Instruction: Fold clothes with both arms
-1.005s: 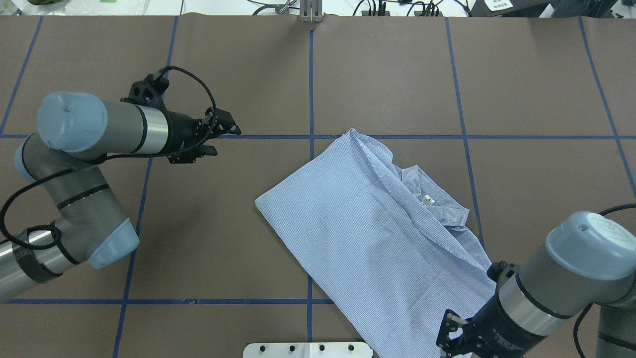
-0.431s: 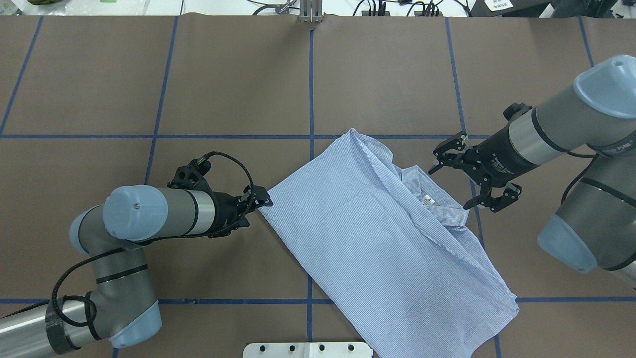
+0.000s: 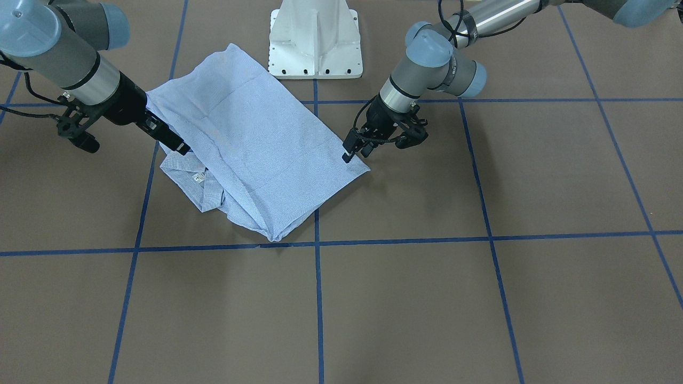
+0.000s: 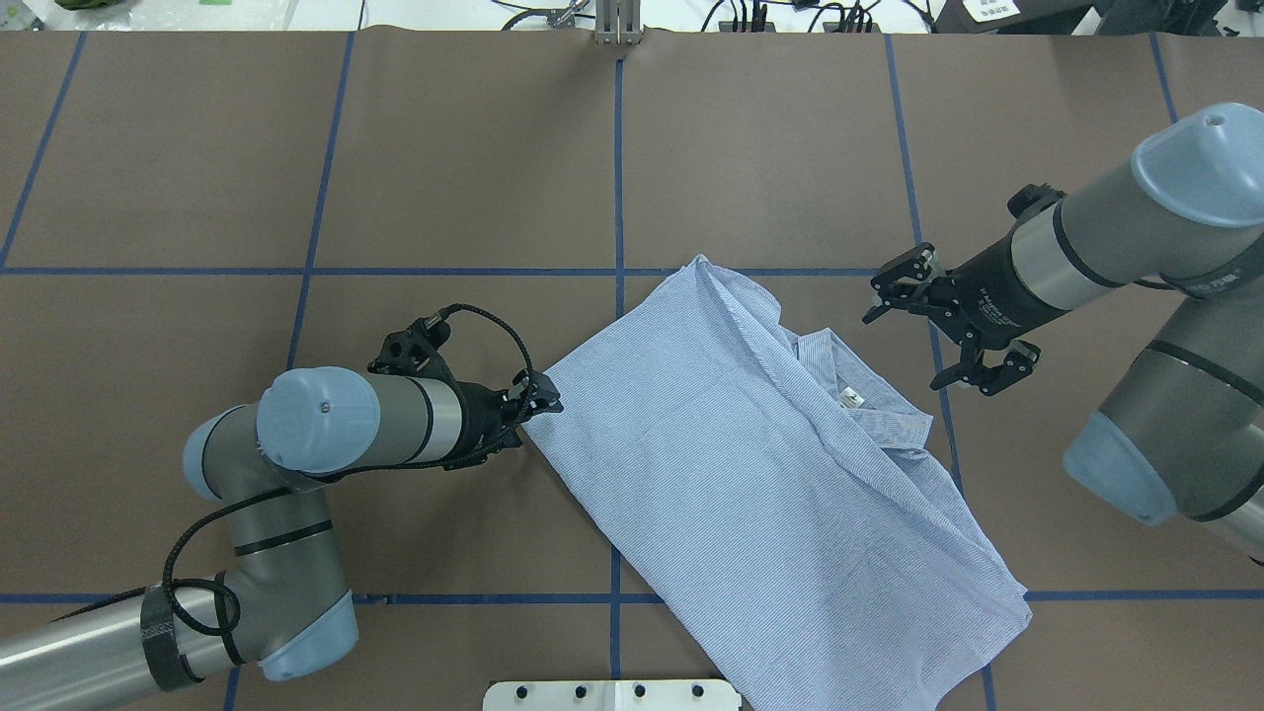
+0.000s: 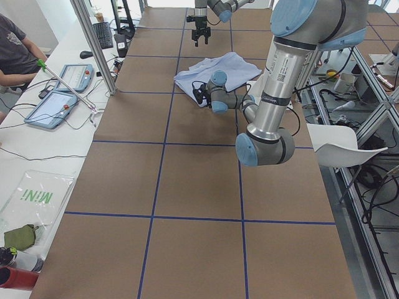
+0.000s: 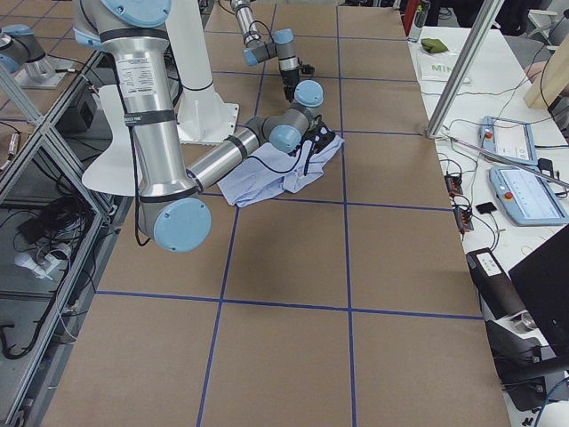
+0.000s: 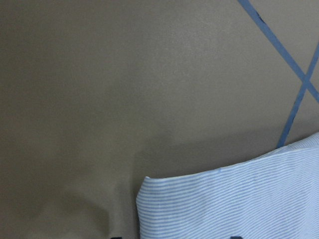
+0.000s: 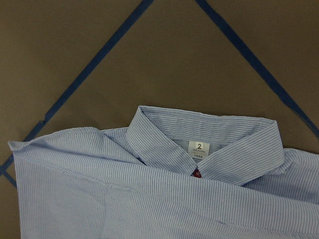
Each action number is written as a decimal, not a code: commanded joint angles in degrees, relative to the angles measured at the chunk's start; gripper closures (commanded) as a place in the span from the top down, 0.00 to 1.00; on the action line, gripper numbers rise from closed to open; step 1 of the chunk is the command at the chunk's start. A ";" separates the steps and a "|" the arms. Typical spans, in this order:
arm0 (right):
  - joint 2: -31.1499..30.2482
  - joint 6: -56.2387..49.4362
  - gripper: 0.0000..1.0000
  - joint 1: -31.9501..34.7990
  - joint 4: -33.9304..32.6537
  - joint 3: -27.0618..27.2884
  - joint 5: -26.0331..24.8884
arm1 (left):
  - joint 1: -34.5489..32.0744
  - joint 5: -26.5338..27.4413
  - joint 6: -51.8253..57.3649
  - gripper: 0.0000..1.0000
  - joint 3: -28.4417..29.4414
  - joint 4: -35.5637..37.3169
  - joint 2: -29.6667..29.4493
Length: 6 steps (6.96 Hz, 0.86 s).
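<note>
The light blue striped shirt (image 4: 750,474) lies folded and slanted on the brown table, also in the front view (image 3: 256,144). Its collar (image 8: 199,134), with a size label and a red button, faces my right side. My left gripper (image 4: 538,393) is open and low at the shirt's left corner; that corner (image 7: 209,199) shows between the fingertips in the left wrist view. It also shows in the front view (image 3: 356,152). My right gripper (image 4: 928,336) is wide open, empty, and hovers just beyond the collar.
The white mounting base (image 4: 612,694) sits at the near edge by the shirt's hem. Blue tape lines (image 4: 618,168) grid the table. Cables (image 4: 750,18) lie along the far edge. An operator's bench with tablets (image 5: 59,103) runs beside the table.
My left gripper has come in from the far left to the shirt's left corner. My right arm has swung from the shirt's near right corner up to the collar.
</note>
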 commanded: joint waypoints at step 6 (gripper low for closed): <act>1.74 0.11 1.00 -0.76 -0.18 -0.83 -1.77 | -5.39 3.76 11.86 0.00 0.56 7.64 -2.53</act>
